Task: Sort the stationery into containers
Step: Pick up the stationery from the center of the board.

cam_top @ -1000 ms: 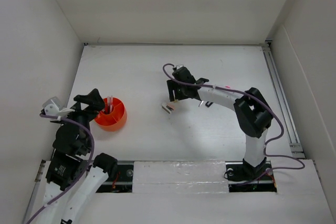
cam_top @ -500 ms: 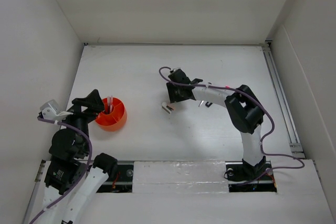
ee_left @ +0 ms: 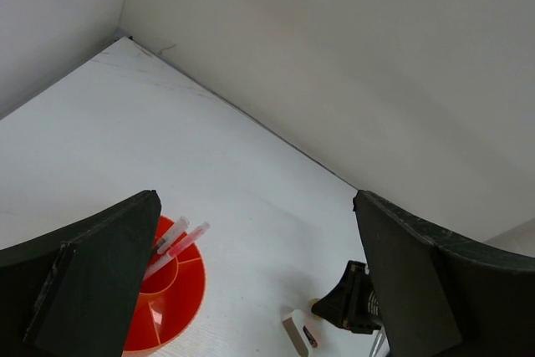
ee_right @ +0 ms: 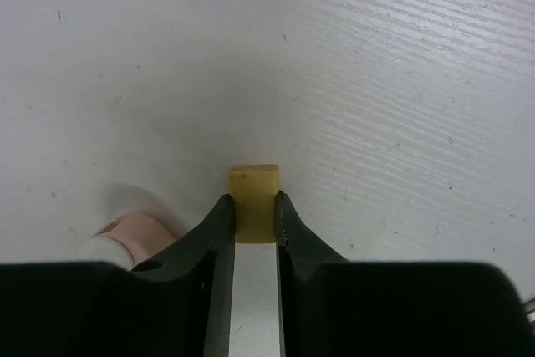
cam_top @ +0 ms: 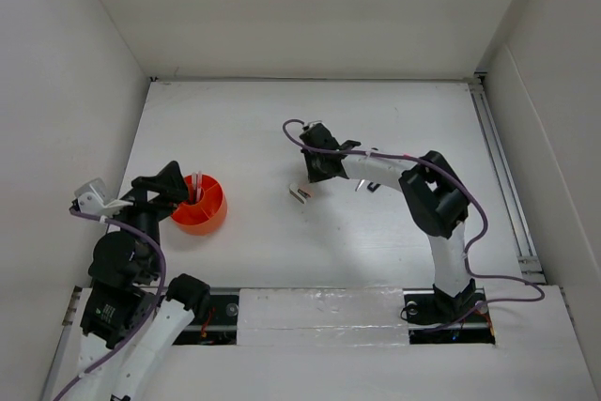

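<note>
Left hand point(ee_left: 257, 200) hangs wide open and empty just beside the orange cup point(ee_left: 191, 286), where two pale pens point(ee_left: 177, 240) lean in one compartment. Well to the right, the right hand point(ee_right: 253, 202) pinches a yellowish eraser point(ee_right: 254, 180) lying on the tabletop point(ee_right: 376, 81).

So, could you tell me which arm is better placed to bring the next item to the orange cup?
The right arm: the right gripper is shut on a small eraser. The left gripper hangs open and empty beside the orange cup.
</note>
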Controlling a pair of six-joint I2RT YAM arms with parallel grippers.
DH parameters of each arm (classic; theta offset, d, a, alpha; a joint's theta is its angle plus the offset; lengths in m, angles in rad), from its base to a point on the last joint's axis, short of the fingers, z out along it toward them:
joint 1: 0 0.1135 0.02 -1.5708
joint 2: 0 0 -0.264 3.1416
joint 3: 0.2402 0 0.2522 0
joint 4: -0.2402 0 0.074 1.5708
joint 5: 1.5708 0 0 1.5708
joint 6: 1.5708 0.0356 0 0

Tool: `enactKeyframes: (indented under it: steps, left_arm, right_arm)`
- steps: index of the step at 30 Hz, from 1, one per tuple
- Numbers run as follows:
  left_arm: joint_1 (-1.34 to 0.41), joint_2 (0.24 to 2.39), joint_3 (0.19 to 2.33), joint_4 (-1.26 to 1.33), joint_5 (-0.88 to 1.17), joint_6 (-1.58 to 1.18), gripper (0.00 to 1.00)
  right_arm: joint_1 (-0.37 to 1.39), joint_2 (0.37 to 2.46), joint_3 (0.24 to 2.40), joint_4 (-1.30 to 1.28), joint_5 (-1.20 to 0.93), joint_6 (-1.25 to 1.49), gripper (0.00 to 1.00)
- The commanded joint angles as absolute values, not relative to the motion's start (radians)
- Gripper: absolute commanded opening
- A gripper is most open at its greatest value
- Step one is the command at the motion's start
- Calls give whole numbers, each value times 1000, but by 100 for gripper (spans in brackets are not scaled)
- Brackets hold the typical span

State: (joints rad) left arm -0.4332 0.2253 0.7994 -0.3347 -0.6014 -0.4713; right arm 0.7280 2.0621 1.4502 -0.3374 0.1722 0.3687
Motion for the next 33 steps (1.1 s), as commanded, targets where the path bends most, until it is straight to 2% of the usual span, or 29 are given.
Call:
enactKeyframes:
  steps: [1,3,4,5,11,22,27,33]
  left_arm:
    - [-437,247,798,-296,-581,-454,100]
    - [-437,259,798,-296,-572,-445,100]
    - [-437,277,798,-296,-559,-445,100]
    - [-437,288,798,-296,-530,-445,100]
    - [-437,394,816,-276,-371,-400,100]
    - [-437,436,816,-198,17,-344,100]
    - [-437,468,807,-160,290,-333,100]
    - [-428,587,816,-150,504,-324,100]
  right_arm:
    - [744,2075,1451,-350,186,362,18]
    - [744,2057,1441,-338,186,362,8]
    - [744,2036,1428,-337,186,362,1]
    - [744,2022,1428,-325,186,362,0]
    - [753,1880,1373,-272,186,348,0]
    - [775,1481,1077,112,-87,207,0]
    - [805,1300,935,258,-248,149,0]
    - [903,1137,865,333,-293,65,0]
